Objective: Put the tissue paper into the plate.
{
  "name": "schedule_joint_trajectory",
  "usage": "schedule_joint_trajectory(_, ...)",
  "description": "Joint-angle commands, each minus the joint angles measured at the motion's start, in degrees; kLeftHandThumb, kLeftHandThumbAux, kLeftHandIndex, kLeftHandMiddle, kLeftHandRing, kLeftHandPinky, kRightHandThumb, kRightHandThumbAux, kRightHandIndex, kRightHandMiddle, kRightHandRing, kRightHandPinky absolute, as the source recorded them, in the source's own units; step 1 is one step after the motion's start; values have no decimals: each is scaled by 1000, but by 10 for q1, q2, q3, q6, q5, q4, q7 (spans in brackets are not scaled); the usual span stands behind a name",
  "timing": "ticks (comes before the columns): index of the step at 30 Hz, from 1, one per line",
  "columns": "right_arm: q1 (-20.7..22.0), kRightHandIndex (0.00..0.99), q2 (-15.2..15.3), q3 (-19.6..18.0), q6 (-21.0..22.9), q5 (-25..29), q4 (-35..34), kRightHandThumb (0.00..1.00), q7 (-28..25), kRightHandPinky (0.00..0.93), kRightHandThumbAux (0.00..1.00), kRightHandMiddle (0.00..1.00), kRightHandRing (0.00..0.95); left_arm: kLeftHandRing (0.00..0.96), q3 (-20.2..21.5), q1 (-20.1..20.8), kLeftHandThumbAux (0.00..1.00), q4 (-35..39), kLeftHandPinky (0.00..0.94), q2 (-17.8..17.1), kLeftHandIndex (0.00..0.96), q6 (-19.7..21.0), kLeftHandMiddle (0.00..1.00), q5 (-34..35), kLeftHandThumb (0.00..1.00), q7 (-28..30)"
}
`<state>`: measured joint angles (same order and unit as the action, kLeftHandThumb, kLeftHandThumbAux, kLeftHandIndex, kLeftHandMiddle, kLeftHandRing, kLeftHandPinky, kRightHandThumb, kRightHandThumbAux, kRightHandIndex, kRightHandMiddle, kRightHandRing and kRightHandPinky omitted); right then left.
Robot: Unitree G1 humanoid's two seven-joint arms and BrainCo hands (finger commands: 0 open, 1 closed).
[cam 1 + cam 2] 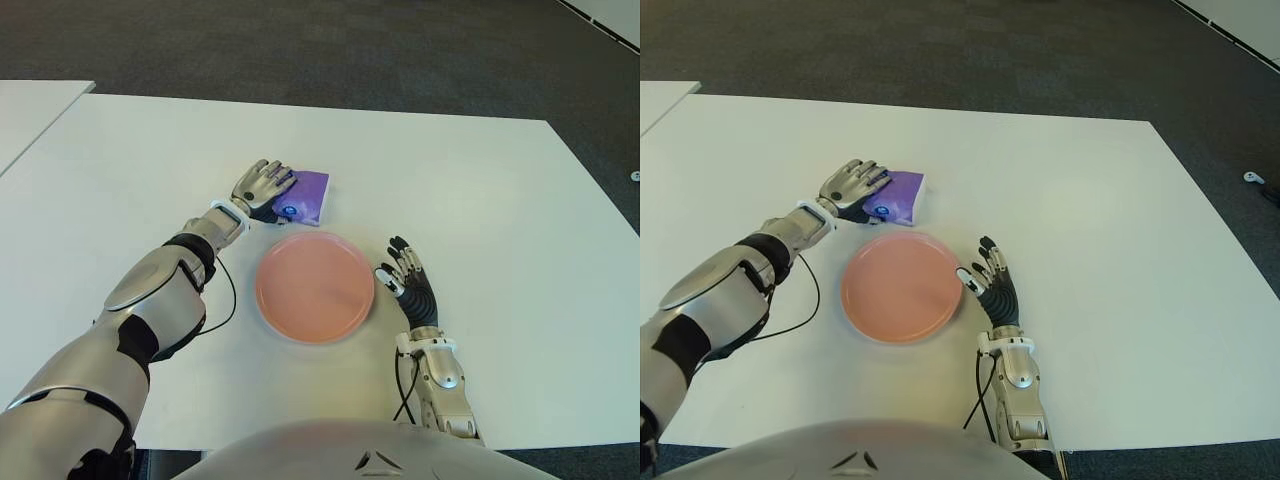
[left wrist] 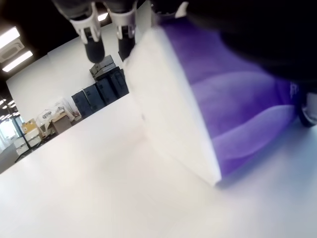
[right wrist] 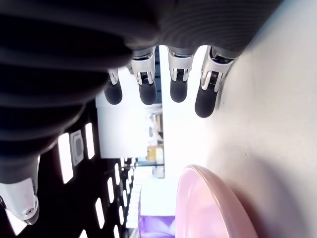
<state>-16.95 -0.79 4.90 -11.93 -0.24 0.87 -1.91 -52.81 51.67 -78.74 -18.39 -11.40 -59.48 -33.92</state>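
The tissue paper is a purple pack [image 1: 312, 192] lying on the white table [image 1: 480, 200] just beyond the pink plate [image 1: 315, 288]. My left hand [image 1: 265, 185] covers the pack's left half. Its fingers are spread open and its thumb is by the near edge. In the left wrist view the pack [image 2: 237, 109] fills the space under the palm, with one corner on the table. The plate holds nothing. My right hand [image 1: 408, 280] shows just right of the plate, fingers [image 3: 178, 84] spread and holding nothing.
A second white table [image 1: 30, 110] stands at the far left, across a narrow gap. Dark carpet [image 1: 350, 50] runs beyond the table's far edge. A black cable [image 1: 225, 300] loops beside my left forearm, left of the plate.
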Motion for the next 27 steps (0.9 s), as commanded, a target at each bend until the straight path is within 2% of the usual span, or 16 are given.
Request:
schedule_joint_trajectory(1,-53,0,5,0,84,1,49,0,-3,0,573,0,0,20,-29,-65,417,-15,66,20,0,-25,27,-25,144,18)
schedule_joint_trajectory(2,-54,0,6,0,80,2,50,0,-4,0,578,0,0,201,-32,-70,481,-18,245,25,140,-18,208,-27,285,17)
schedule_joint_trajectory(3,-54,0,7,0,77,2,51,0,-4,0,581,0,0,328,-34,-74,559,-20,373,28,242,-14,333,-28,437,18)
schedule_joint_trajectory(4,-54,0,7,0,76,2,50,0,-4,0,582,0,0,409,-34,-75,609,-20,456,30,308,-12,414,-27,534,18)
schedule_joint_trajectory(7,-55,0,8,0,76,1,49,0,-4,0,582,0,0,525,-33,-82,668,-20,570,28,388,-16,527,-24,653,12)
schedule_joint_trajectory(11,-50,0,14,-2,60,1,61,0,-9,0,578,0,0,615,-33,-91,688,-19,657,27,419,-22,614,-22,699,-7)
schedule_joint_trajectory(14,-43,0,21,-2,26,0,87,0,-20,0,574,0,0,660,-33,-94,692,-19,704,28,428,-22,661,-23,712,-12)
schedule_joint_trajectory(17,-42,0,25,-2,11,1,97,0,-28,0,571,0,0,698,-34,-104,694,-21,751,31,432,-15,701,-23,717,-9)
schedule_joint_trajectory(19,-42,0,27,-3,10,2,98,0,-31,0,568,0,0,721,-35,-110,694,-23,778,33,435,-11,724,-23,718,-6)
schedule_joint_trajectory(23,-66,0,27,0,45,0,51,0,-25,0,569,0,0,745,-34,-109,696,-21,793,34,438,-11,751,-19,718,-2)
schedule_joint_trajectory(27,-57,0,25,-1,51,1,61,0,-24,0,574,0,0,755,-26,-111,698,-21,784,37,441,-5,769,-8,717,8)
